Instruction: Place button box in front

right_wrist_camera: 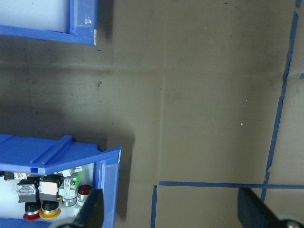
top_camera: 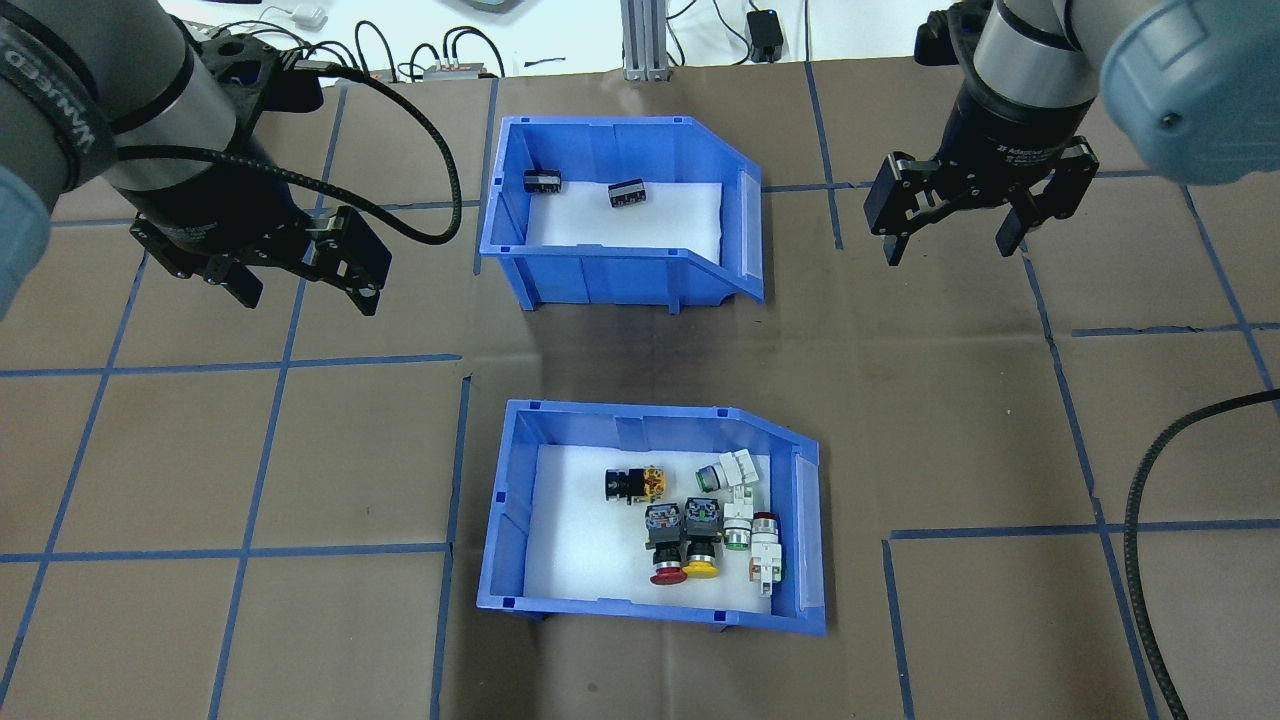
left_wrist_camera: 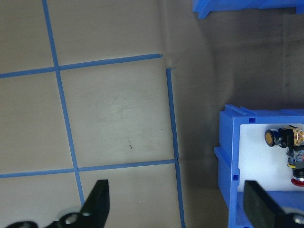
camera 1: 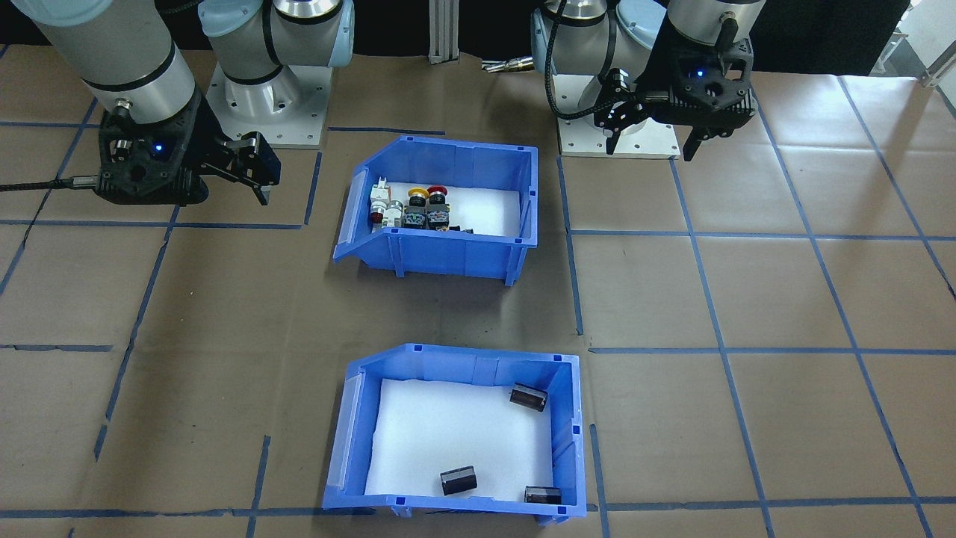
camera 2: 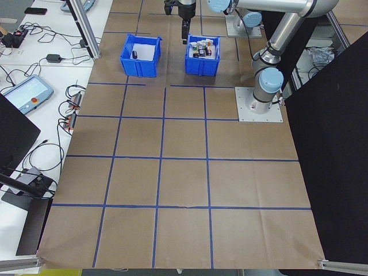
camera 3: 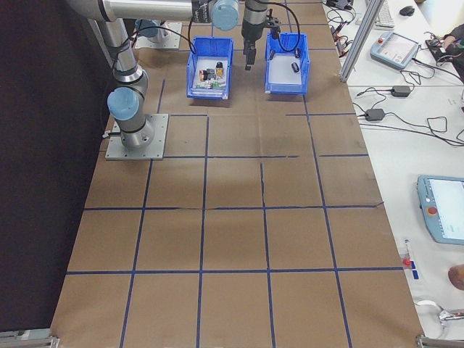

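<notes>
**Button box sits close to the robot, and no hand holds it**

Boxes come first in the front view. The button box (camera 1: 437,213) sits near the robot. The other blue bin (camera 1: 455,437) sits farther out, with only small black parts (camera 1: 528,396) inside.

From above, the left gripper (top_camera: 305,285) hangs over bare table, fingers wide apart and empty. The right gripper (top_camera: 960,235) is wide and empty too. The bright buttons (top_camera: 700,525) lie in the near box.

In both side views the two bins sit side by side.

Each wrist view shows a corner of the button box off to one side.

I can't tell which spot counts as "front". If it means the outer side, the move is not done.
</notes>
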{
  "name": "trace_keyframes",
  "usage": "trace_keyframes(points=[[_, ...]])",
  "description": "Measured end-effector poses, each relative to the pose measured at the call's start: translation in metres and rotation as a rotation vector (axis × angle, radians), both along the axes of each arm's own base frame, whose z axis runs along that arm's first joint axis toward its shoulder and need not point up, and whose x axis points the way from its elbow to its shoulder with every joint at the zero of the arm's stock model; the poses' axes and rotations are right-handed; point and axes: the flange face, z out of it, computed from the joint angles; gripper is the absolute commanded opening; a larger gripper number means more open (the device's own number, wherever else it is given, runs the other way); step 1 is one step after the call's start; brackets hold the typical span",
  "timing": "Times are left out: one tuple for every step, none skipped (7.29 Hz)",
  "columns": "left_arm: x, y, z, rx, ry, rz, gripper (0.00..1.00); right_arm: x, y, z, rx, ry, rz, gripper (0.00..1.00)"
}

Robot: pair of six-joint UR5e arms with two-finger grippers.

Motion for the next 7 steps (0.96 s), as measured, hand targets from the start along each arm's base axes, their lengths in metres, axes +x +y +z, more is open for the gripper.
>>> trace_keyframes(points=[[0.0000,0.0004,-0.0003,0.001,0.000,0.000,1.00,-0.0001,0.0001,0.0002,0.000,0.000,0.000,1.00],[0.0000,0.0007,-0.0007,0.001,0.000,0.001,1.00,0.0000,0.0002,0.0004,-0.001,0.000,0.000,1.00],[0.0000,0.0004,-0.0011,-0.003,0.000,0.001,1.00,0.0002,0.0002,0.0005,-0.001,0.000,0.000,1.00],[0.0000,-0.0002,-0.0016,-0.011,0.000,0.001,1.00,0.0002,0.0002,0.0005,-0.001,-0.001,0.000,1.00],[0.0000,-0.0007,-0.0020,-0.018,0.000,0.000,1.00,0.0002,0.0002,0.0005,-0.001,-0.001,0.000,1.00],[0.0000,-0.0009,-0.0025,-0.021,0.000,0.001,1.00,0.0001,0.0001,0.0005,-0.002,-0.001,0.000,1.00],[0.0000,-0.0009,-0.0034,-0.021,0.000,0.002,1.00,0.0001,-0.0004,-0.0002,-0.001,-0.001,0.001,1.00]])
